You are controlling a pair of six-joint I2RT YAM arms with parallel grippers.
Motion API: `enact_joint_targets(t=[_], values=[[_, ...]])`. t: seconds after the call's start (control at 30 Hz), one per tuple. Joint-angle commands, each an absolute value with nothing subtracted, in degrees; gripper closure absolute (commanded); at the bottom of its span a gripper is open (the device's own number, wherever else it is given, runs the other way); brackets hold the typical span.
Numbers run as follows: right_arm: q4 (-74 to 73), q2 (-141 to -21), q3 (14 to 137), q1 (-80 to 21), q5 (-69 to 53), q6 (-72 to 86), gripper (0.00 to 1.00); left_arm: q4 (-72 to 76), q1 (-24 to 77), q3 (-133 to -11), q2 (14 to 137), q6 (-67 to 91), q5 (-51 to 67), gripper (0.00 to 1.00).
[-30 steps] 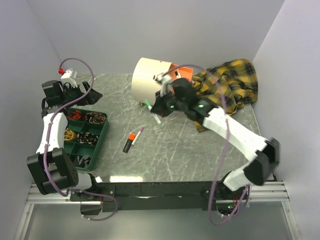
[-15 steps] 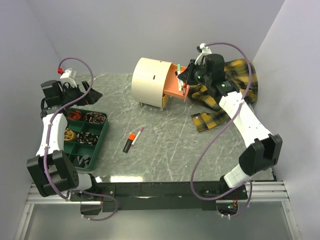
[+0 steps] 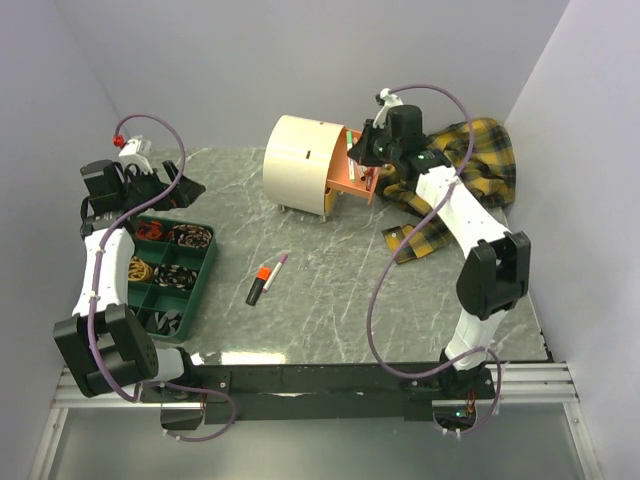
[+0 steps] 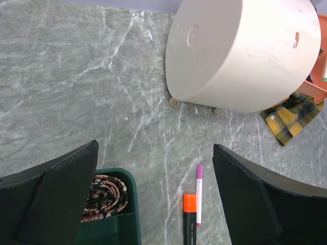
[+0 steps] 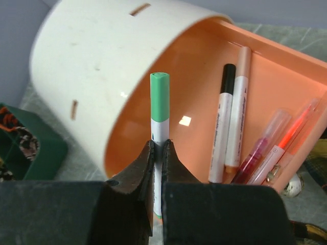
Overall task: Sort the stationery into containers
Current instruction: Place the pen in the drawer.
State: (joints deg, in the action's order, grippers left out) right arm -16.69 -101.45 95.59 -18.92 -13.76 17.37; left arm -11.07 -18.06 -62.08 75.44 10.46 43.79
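My right gripper [image 5: 160, 145] is shut on a white pen with a green cap [image 5: 159, 97], held upright over the open orange drawer [image 5: 194, 92] of the cream cabinet [image 3: 300, 165]. Several pens [image 5: 225, 117] lie in that drawer. In the top view the right gripper [image 3: 365, 150] hangs at the drawer [image 3: 350, 185]. An orange-capped black marker [image 3: 259, 284] and a pink-capped white pen [image 3: 276, 270] lie side by side mid-table. My left gripper [image 4: 156, 194] is open and holds nothing, with the marker [image 4: 189, 214] and the pink-capped pen [image 4: 199, 196] on the table below it.
A dark green divided tray [image 3: 199, 285] with coiled hair ties sits at the left, under my left arm. A yellow plaid cloth [image 3: 455, 175] is heaped at the back right, behind and beside the drawer. Grey walls close the back and both sides.
My right arm has carried the green-capped pen from in front of the cabinet up and right to above the open drawer. The left arm has not moved.
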Motion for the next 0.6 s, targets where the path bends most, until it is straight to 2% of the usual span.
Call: enact_joint_targets(t=[0.0,0.07,0.1,0.13,0.23,0.3,0.43,0.57], values=[[-14.41,-103.88,99.58,-18.9,-11.52,14.94,1.0,-8.88,-18.19,-61.88,73.56,11.51,45.44,0.0],[-13.98,-104.33,99.84,-18.9,-11.25,13.98,0.89,-8.53,-18.28,-61.52,73.56,11.86,45.7,0.01],[-14.06,-104.24,99.76,-19.07,-10.99,13.8,0.81,-8.18,-18.19,-61.26,73.56,11.95,45.79,0.0],[-14.15,-103.72,99.76,-19.07,-10.81,13.62,0.65,-8.09,-18.28,-61.17,73.56,12.21,45.79,0.01],[-14.24,-100.91,98.18,-18.99,-10.8,13.18,0.43,-7.56,-18.19,-61.0,73.56,12.65,45.97,0.01],[-13.89,-98.71,96.16,-19.07,-12.3,13.09,0.41,-7.47,-18.19,-61.17,73.39,12.83,46.14,0.01],[-11.95,-91.34,90.63,-21.7,-20.81,10.65,0.43,-7.38,-18.28,-60.91,72.86,13.36,46.32,0.01],[-16.77,-87.72,85.71,-29.95,-29.34,-5.21,0.45,-7.47,-18.19,-60.21,72.16,13.18,46.58,0.01]])
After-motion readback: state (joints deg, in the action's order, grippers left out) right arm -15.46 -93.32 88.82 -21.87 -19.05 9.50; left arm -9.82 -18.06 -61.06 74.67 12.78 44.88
